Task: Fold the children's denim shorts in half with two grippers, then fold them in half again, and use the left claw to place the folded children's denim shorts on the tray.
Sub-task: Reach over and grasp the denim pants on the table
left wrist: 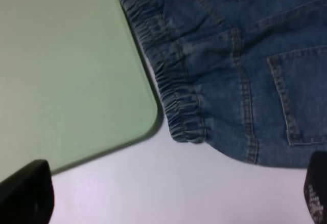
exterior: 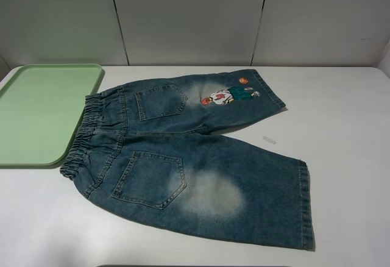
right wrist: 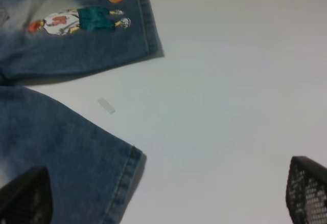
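While both jaws gape, shorts (exterior: 201,157) lie flat beside the tray (exterior: 42,114).

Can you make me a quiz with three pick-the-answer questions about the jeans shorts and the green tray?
1. Where is the tray? A beside the waistband of the shorts; B under the legs; C on top of them.
2. How many pockets show? A one; B two; C four.
3. The shorts are: A spread out flat; B folded in half; C rolled up.
Answers: 1 A, the waistband lies along the tray's edge; 2 B, one pocket on each half; 3 A, both legs lie open.
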You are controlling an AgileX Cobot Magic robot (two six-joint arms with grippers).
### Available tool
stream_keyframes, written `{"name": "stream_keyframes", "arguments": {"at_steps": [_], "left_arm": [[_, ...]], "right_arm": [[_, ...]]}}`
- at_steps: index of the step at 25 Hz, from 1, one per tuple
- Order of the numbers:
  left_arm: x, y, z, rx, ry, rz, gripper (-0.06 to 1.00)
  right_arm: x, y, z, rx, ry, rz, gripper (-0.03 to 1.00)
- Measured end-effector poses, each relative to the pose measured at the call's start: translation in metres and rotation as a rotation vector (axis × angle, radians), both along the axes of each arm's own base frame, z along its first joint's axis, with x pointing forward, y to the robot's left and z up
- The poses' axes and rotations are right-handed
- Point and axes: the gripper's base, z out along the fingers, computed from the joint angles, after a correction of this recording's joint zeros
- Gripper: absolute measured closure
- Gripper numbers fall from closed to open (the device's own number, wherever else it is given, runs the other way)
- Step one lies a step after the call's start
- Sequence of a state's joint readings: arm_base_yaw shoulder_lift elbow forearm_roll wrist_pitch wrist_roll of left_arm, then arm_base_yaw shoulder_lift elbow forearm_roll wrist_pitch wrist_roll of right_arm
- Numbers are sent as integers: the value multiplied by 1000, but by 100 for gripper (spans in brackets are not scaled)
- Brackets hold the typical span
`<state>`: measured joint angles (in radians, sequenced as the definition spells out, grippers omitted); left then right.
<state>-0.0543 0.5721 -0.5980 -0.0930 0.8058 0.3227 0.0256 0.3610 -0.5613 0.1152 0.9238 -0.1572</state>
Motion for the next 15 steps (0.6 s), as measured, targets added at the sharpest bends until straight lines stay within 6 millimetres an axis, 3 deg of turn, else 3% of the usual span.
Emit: {"name": "stream_keyframes", "arguments": {"at_steps": [15], "left_arm": [[25, -18, -13, 39, 86, -175, -4]], "right_arm": [[22, 13, -5, -27, 74, 181, 27]]}}
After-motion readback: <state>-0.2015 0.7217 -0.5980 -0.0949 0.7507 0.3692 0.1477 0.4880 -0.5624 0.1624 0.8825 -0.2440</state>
